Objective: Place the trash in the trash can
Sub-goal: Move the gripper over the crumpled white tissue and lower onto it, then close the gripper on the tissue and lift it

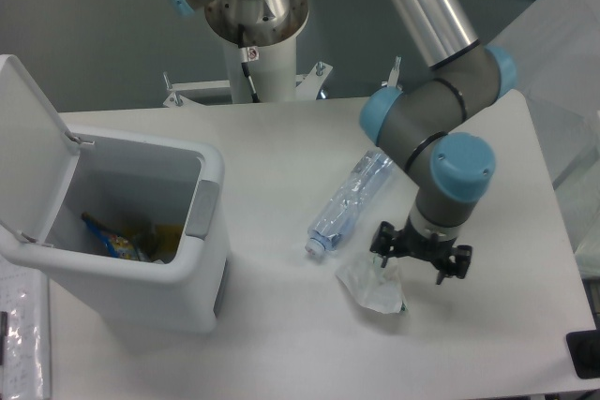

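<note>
A crushed clear plastic bottle lies on the table, its cap toward the front left. Just right of the cap sits a crumpled white tissue wad with a green bit at its lower right. My gripper hangs over the wad's upper right edge, partly covering it, fingers spread open with nothing held. The white trash can stands at the left with its lid flipped up and back.
Blue and yellow wrappers lie inside the bin. The robot base column stands behind the table's far edge. A dark object sits at the table's front right corner. A white keyboard-like item is at the far left.
</note>
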`<state>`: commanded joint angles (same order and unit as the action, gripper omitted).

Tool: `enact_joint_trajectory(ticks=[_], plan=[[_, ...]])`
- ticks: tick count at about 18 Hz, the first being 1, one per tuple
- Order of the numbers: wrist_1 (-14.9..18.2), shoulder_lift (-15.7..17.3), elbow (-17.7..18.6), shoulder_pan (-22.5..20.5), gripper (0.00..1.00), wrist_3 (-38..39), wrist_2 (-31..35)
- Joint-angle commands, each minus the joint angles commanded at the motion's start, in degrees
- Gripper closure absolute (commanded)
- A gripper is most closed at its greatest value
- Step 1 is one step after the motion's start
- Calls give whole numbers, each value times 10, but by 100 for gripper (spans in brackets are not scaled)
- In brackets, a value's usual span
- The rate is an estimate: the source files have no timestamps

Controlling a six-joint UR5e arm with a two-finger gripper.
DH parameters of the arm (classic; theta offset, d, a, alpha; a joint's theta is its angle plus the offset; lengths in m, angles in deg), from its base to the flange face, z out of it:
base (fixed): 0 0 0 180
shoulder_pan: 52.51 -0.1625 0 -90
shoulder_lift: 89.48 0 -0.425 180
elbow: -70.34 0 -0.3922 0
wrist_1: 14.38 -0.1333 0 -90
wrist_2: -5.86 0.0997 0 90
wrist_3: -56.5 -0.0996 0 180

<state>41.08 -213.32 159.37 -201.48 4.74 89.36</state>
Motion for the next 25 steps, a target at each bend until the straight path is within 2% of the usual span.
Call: enact_joint_trajectory(ticks=[6, 7, 8, 9, 10, 11, 20, 25], plan=[[1, -20, -4, 5, 1, 1, 0], [1, -24, -5, 5, 17, 1, -1], [2, -26, -5, 5, 40, 0, -2], [2, -27, -3, 5, 57, 0, -1], [2, -27, -5, 5, 72, -1, -2], [3, -26, -6, 4, 81, -1, -2], [7, -11, -24, -4, 82, -2, -5], [9, 13, -48, -8, 82, 3, -48]])
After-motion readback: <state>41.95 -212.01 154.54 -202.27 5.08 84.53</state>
